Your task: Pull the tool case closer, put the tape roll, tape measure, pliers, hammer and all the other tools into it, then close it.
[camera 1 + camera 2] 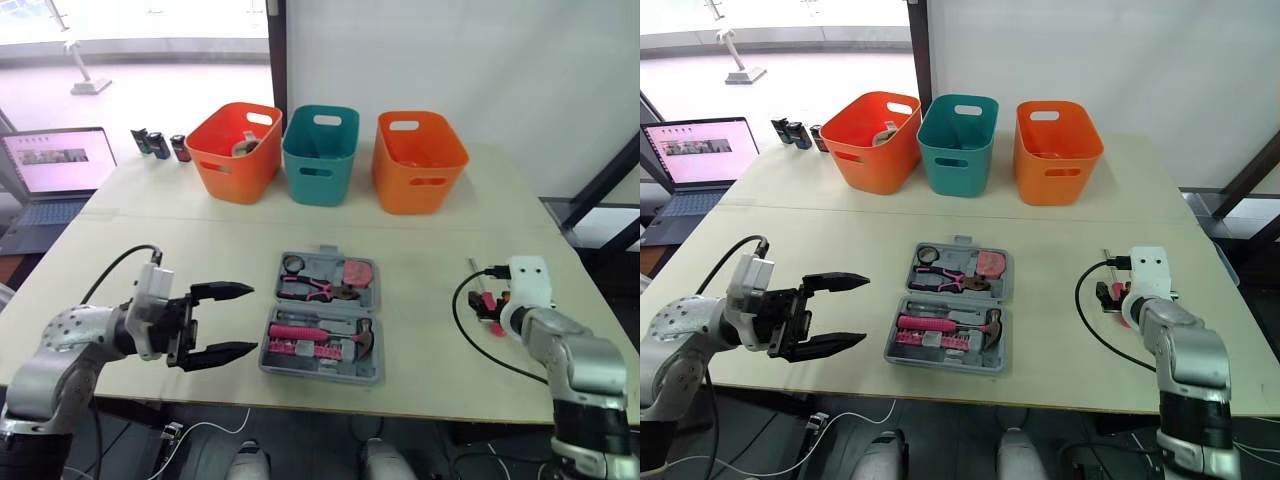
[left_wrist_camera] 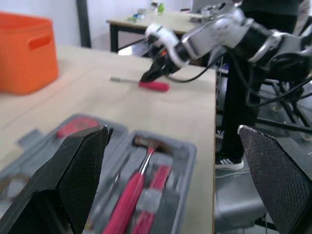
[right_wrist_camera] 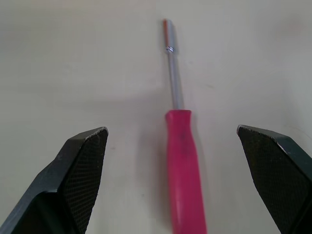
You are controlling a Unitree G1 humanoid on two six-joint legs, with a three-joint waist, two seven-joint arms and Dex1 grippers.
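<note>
Right tool [image 3: 170, 130] apart astride screwdriver [image 3: 183, 165], open table [image 1: 430, 385] around (left tool [image 1: 252, 319] apart too)

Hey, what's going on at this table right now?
A robot is packing tools into a case. The case lies open on the table, with the hammer, pliers, tape measure and tape roll already in it. The right gripper is open over a red screwdriver lying on the table, not yet gripped. The left gripper hangs open just left of the case.
</note>
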